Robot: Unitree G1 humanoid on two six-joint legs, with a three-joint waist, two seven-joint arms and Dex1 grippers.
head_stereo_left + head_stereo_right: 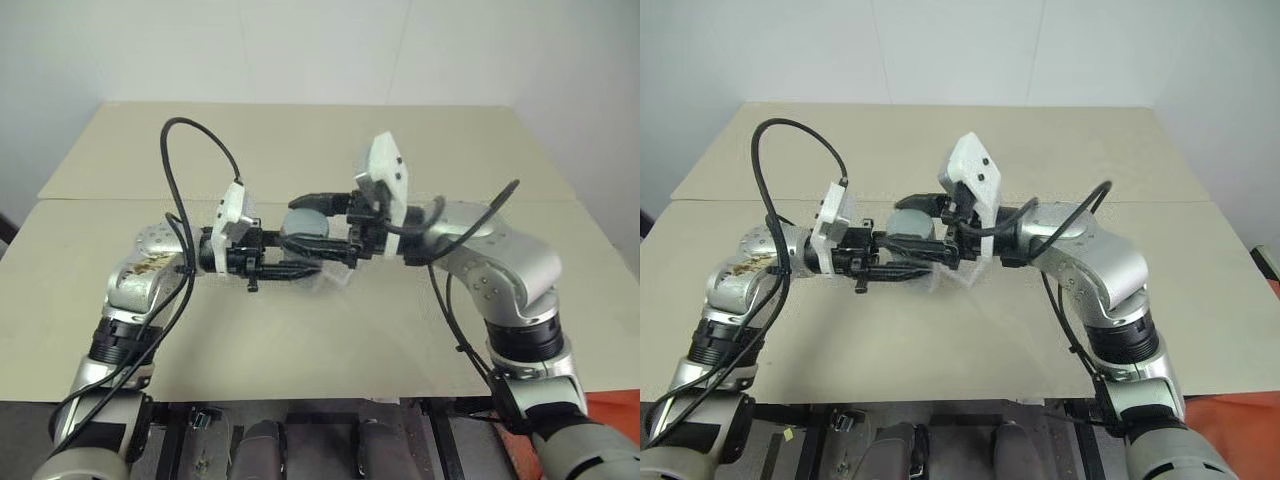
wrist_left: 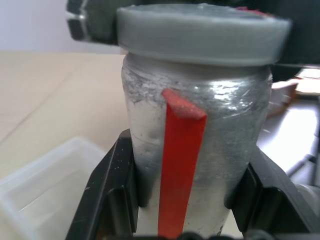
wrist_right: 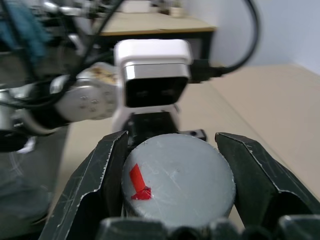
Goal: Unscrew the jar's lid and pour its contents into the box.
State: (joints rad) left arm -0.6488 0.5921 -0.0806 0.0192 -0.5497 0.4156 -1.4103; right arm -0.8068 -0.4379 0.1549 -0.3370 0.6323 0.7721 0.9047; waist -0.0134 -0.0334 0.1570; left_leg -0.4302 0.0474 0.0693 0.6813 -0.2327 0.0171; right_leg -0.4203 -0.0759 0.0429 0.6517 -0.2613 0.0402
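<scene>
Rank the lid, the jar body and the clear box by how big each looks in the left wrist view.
1. Jar, largest as it looks.
2. Lid, nearly the same; both sit close to the camera.
3. Box, smallest, cut off by the picture's edge and farther away, so its true size is unsure.

beige table [image 1: 300, 340], pale wall [image 1: 300, 50]

Left tool [image 2: 182, 200] clamped on the jar [image 2: 200, 150], red strip facing out, grey lid [image 2: 200, 35] on top; clear box [image 2: 45, 190] beside, on the worktop [image 2: 55, 95].
</scene>
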